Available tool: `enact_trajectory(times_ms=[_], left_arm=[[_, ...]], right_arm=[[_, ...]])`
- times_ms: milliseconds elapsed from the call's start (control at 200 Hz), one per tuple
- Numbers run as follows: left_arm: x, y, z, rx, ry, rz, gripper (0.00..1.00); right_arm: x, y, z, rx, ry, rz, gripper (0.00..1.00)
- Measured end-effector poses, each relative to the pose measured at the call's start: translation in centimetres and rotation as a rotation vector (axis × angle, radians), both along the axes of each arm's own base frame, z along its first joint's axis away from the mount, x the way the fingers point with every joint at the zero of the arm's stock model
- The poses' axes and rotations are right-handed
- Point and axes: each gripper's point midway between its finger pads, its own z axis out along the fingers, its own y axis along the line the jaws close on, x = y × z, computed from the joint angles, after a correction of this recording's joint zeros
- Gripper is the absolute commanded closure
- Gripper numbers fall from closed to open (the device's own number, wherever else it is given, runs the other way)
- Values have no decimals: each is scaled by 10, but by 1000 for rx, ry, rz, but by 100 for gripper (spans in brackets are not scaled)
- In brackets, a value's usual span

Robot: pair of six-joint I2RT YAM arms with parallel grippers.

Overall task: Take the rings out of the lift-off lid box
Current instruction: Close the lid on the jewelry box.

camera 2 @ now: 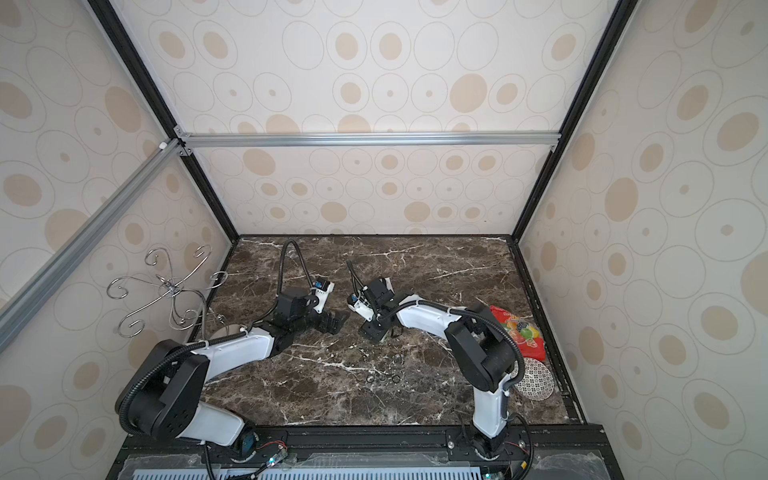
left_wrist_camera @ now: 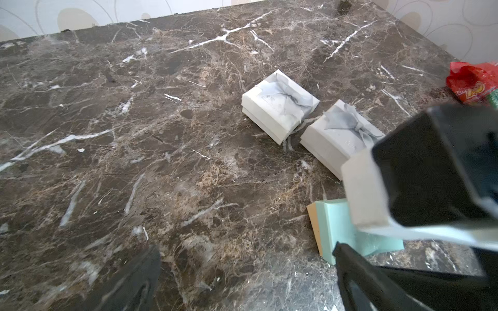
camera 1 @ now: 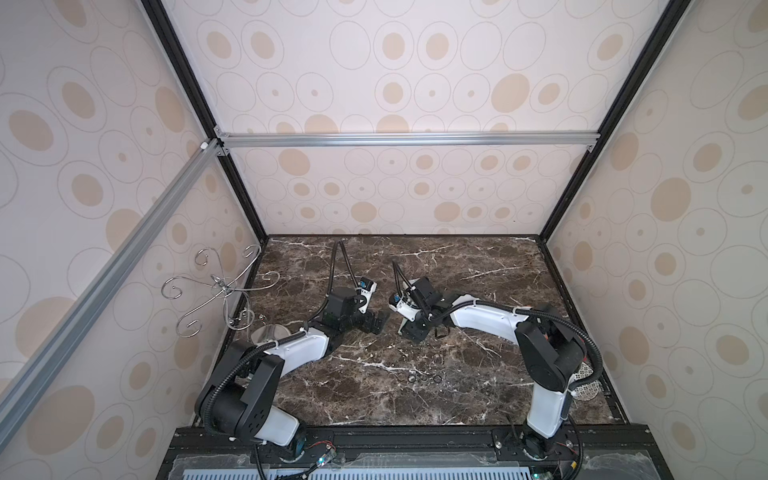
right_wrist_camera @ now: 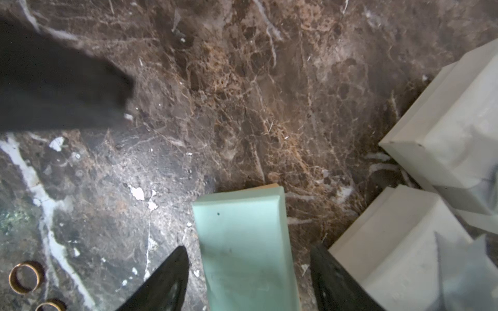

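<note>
As seen from above, rings (camera 1: 424, 378): three tiny dark hoops in a short row, flat on bare counter (camera 1: 478, 257), near the front edge and about midway along it; in both top views, out of any box.
Rings, right wrist view: two in shot, brassy, lying flat with holes up; third out of frame.
Right gripper (right_wrist_camera: 248, 249): low over mid-counter, jaws apart, straddling a mint foam pad (right_wrist_camera: 242, 229); bare marble showing on each side of the pad, so no clamp on it yet.
Left gripper (camera 1: 376, 322): jaws spread wide, nothing between them, hovering just beside the right gripper, on its left-edge side.
Boxes (left_wrist_camera: 280, 105): two white ones with grey bows, lids on, side by side with a narrow gap, close to the pad; mostly hidden under the right arm from above.
Source of the rings: cannot tell.
Key relation: rings toward the front edge from both grippers, clear of the pad; right gripper nearer, left gripper only a little farther. Row running roughly along the front edge; no real long axis per ring, just flat bands side by side.
Stage, as a judgement: rings apparently all out; pad the thing being dealt with now.
Next call, for moving any ring: straight-down approach from the right arm, jaws across one band at a time.
Watch out: thin metal on slick marble, likely to skid or flip under a pinch.
</note>
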Motion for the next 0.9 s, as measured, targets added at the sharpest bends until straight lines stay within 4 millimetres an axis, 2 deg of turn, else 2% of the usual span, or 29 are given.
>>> enact_trajectory(times_ms=[195, 410, 900], left_arm=[[0, -1, 0, -5, 2, -5, 0], [0, -1, 0, -7, 1, -7, 0], [-1, -3, 1, -16, 2, -19, 0]], right_arm=[[-2, -2, -5, -14, 14, 1, 38], [-3, -3, -6, -18, 18, -1, 42], [-9, 2, -5, 20, 68, -27, 45]])
